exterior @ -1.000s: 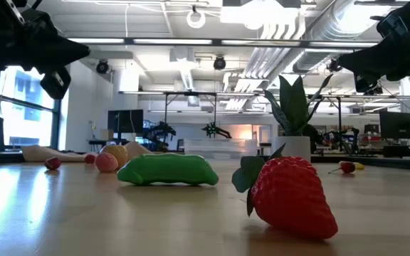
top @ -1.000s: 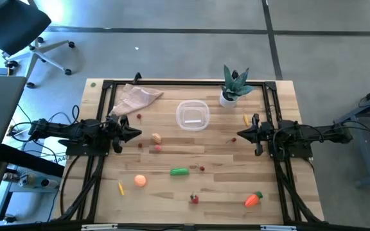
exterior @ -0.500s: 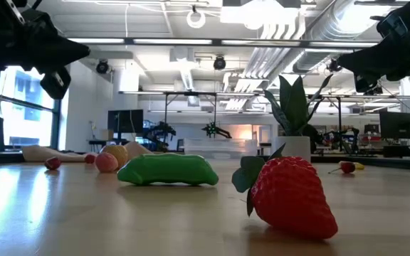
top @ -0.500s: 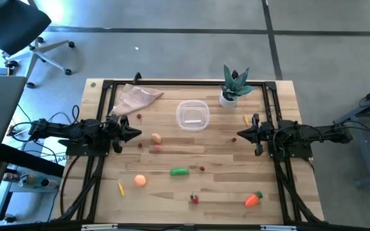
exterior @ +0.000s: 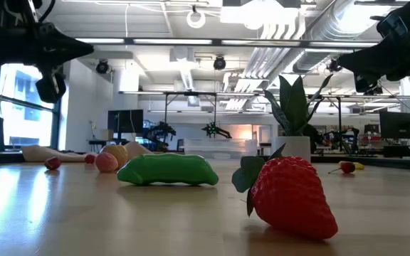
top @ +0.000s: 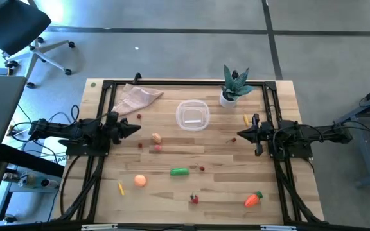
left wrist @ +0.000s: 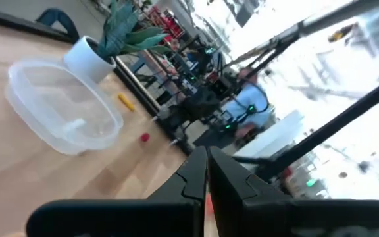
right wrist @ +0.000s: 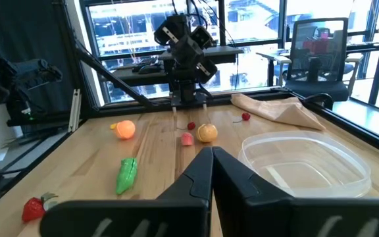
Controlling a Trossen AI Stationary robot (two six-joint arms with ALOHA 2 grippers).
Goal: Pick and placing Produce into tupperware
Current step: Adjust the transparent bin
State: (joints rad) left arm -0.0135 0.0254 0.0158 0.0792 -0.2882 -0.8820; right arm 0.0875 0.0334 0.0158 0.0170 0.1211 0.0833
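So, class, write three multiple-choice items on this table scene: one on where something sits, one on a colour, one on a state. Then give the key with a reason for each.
1. Where is the potted plant?
A. at the table's far edge, right of the tupperware
B. at the near edge, beside the carrot
C. on the beige cloth

2. What colour is the pepper?
A. red
B. green
C. yellow

3. How is the tupperware?
A. holding the strawberry
B. tipped over
C. upright and empty

Key: 1 A, the high view shows it there. 2 B, it shows green in high and low views. 3 C, the right wrist view shows nothing inside.
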